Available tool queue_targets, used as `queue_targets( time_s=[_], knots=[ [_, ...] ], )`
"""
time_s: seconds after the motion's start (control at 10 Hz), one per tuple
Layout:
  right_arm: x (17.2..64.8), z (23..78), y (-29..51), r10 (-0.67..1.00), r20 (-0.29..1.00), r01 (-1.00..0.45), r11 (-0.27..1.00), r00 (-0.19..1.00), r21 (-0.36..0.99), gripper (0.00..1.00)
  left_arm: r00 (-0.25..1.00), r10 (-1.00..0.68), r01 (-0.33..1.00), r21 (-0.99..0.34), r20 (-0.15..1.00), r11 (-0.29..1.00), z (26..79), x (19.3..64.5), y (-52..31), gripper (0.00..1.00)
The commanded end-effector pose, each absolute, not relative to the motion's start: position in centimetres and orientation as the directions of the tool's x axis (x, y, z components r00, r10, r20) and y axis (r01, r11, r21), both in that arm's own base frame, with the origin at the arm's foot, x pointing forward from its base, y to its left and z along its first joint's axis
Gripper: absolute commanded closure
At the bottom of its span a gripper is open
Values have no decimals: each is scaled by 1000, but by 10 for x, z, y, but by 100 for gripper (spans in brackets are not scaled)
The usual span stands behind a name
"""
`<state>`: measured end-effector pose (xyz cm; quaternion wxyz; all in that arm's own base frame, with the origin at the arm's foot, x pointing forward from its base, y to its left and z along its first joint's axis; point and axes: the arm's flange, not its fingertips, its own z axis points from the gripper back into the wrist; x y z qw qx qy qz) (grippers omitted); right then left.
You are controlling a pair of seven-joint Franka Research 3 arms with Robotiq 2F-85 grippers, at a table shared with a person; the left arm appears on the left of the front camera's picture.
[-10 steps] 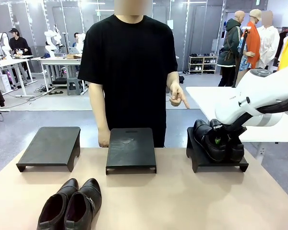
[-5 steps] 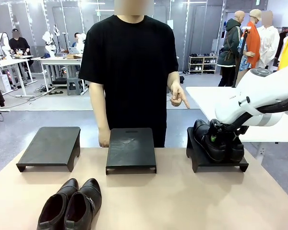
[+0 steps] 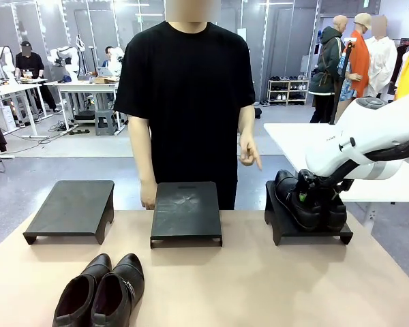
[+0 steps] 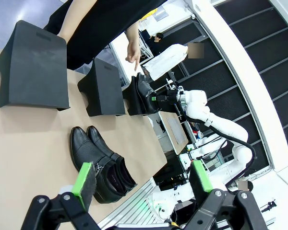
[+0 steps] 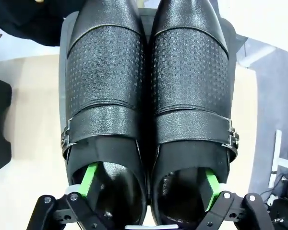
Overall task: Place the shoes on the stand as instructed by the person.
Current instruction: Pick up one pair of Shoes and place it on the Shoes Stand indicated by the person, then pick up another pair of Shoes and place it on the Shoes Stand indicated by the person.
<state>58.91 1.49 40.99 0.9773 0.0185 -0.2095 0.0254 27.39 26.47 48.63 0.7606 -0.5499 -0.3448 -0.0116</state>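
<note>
One pair of shiny black shoes [image 3: 296,197] rests on the right stand [image 3: 279,231]. My right gripper [image 3: 315,199] is down over that pair's heels. In the right wrist view the shoes [image 5: 149,81] lie side by side, and my right gripper [image 5: 150,184] is open, one green finger [image 5: 90,179] inside each shoe opening, spread away from the inner walls. A second pair of shoes [image 3: 102,291] lies on the table at the front left. My left gripper [image 4: 141,179] is open and empty off to the side of that pair [image 4: 103,160]. The person [image 3: 187,102] stands behind the table, one hand [image 3: 249,153] pointing downward.
The left stand [image 3: 68,208] and the middle stand [image 3: 186,211] are bare, and the person's other hand [image 3: 148,199] rests beside the middle one. A white table [image 3: 293,139] stands behind the right stand. My right arm [image 3: 368,136] comes in from the right.
The person's pointing hand has dropped lower. My right gripper stays over the shoes on the right stand, and both pairs lie where they were.
</note>
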Motion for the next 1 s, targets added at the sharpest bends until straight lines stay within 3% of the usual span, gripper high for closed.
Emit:
queue_targets(
  time_s=[0.0,0.7,0.9],
  knots=[
    [590,411,15,43,413,-59,998,910,26,0,762,349,409,-824,545,393,488,272,266,0],
    [589,410,15,42,411,-58,998,911,26,1,762,349,409,-824,545,393,488,272,266,0],
    [547,451,-6,4,412,-66,989,911,136,0,762,349,409,-824,545,393,488,272,266,0]
  ],
)
